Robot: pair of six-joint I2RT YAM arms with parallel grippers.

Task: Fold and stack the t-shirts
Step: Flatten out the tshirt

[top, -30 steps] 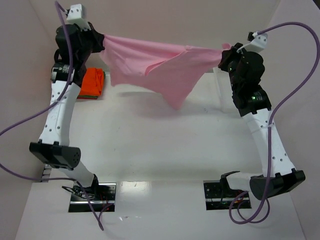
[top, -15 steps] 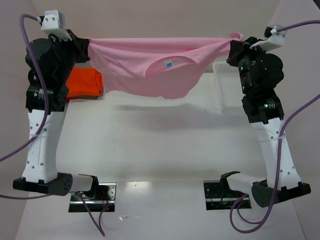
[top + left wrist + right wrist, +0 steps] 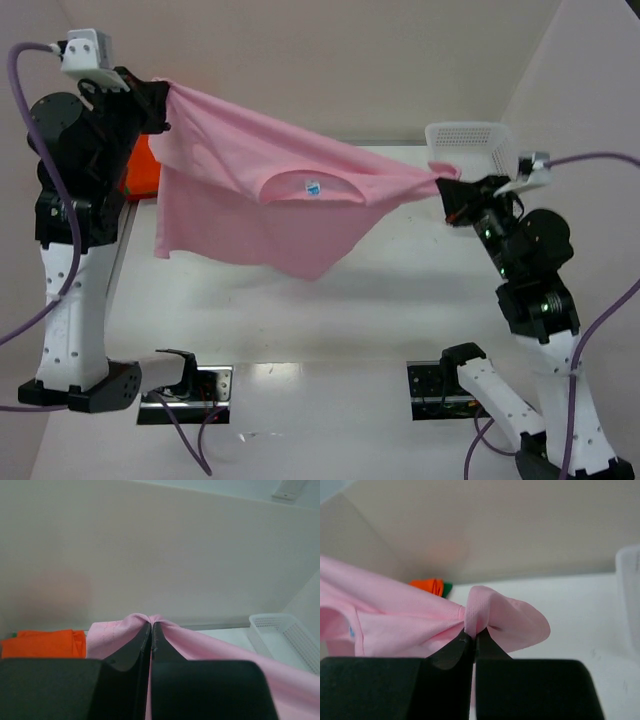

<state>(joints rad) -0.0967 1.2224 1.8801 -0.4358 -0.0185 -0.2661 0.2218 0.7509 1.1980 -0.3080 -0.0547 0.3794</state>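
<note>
The left tool (image 3: pixel 160 97) is shut tight on one end of the pink t-shirt (image 3: pixel 262 205), held high; the right tool (image 3: pixel 447 193) pinches the other end lower. The cloth hangs stretched between them, above the white table (image 3: pixel 330 320). This looks like the spreading step: next, lay it flat. The orange t-shirt (image 3: pixel 138 168) lies below the left tool, and a mesh basket (image 3: pixel 470 140) sits beyond the right one. Pale walls (image 3: pixel 330 60) surround the table.
</note>
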